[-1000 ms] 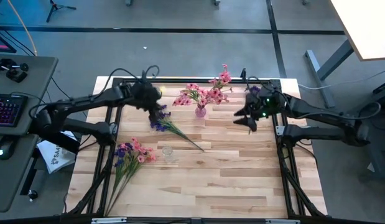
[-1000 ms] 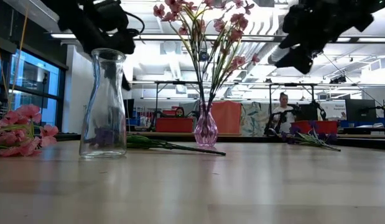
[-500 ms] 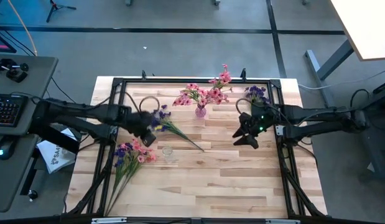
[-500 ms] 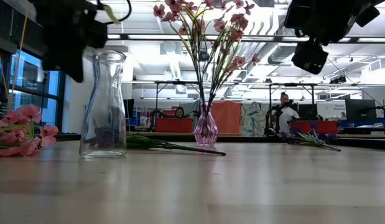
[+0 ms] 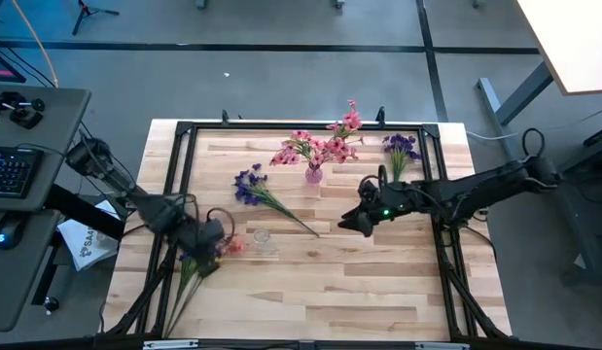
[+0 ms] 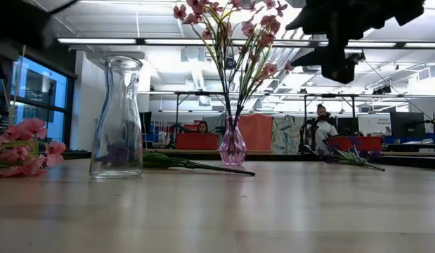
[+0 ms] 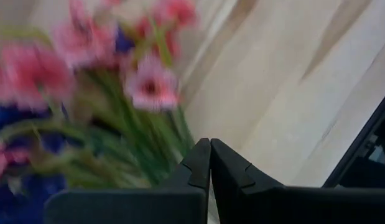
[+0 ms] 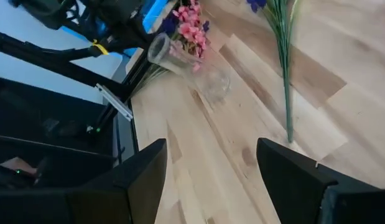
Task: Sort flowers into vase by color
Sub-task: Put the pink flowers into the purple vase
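A mixed bunch of pink and purple-blue sprays lies flat near the table's left edge, also seen in the left wrist view. My left gripper hovers over its blossoms, shut and empty. A clear glass vase stands empty beside it. One purple-blue spray lies on the table. A small pink vase holds pink sprays upright. Another purple-blue bunch lies at the far right. My right gripper is open and empty right of the table's middle.
A black frame borders the table's far, left and right sides. The lone spray's stem end lies just ahead of my right gripper. Bare wood fills the near half. A desk with a keyboard stands left of the table.
My left gripper has swung from the far side, by the lone purple-blue spray, toward the near-left and now hangs over the mixed bunch. My right gripper has moved from the far right toward the near edge and the table's middle.
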Controlling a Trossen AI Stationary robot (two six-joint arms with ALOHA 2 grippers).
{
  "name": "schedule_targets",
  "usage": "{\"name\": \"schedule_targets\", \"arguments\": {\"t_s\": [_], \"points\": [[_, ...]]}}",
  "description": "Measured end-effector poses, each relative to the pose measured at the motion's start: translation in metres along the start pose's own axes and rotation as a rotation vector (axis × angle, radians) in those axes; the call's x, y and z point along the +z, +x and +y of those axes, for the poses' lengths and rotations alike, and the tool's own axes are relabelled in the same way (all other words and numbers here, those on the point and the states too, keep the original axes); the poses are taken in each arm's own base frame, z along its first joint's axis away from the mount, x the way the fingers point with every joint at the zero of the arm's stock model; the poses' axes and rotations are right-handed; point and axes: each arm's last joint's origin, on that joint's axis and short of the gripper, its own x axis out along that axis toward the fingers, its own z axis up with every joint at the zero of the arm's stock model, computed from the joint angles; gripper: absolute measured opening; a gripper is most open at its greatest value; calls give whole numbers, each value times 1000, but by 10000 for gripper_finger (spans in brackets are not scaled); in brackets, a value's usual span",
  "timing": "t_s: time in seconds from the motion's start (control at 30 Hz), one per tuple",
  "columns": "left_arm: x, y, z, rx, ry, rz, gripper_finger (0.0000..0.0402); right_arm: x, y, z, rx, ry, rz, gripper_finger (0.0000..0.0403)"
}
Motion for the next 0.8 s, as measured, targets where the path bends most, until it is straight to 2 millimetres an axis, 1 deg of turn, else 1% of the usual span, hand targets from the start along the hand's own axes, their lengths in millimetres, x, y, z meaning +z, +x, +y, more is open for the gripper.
{"name": "schedule_targets", "arguments": {"t_s": [0.13, 0.27, 0.47, 0.57, 0.67, 0.8], "points": [[-25, 2, -5, -8, -16, 43, 15, -9, 13, 4, 24, 20, 29, 243], [-46, 0, -14, -80, -80, 81, 39, -19, 20, 7, 51, -5, 77, 243], [-65, -3, -31, -222, -207, 152, 67, -32, 20, 13, 88, -111, 161, 243], [-72, 1, -39, -218, -304, 190, 69, -38, 19, 12, 73, -168, 195, 243], [-78, 8, -58, -200, -361, 207, 70, -44, 18, 8, 26, -205, 243, 243], [-85, 22, -95, -143, -373, 240, 69, -49, 16, 3, -31, -246, 294, 243]]}}
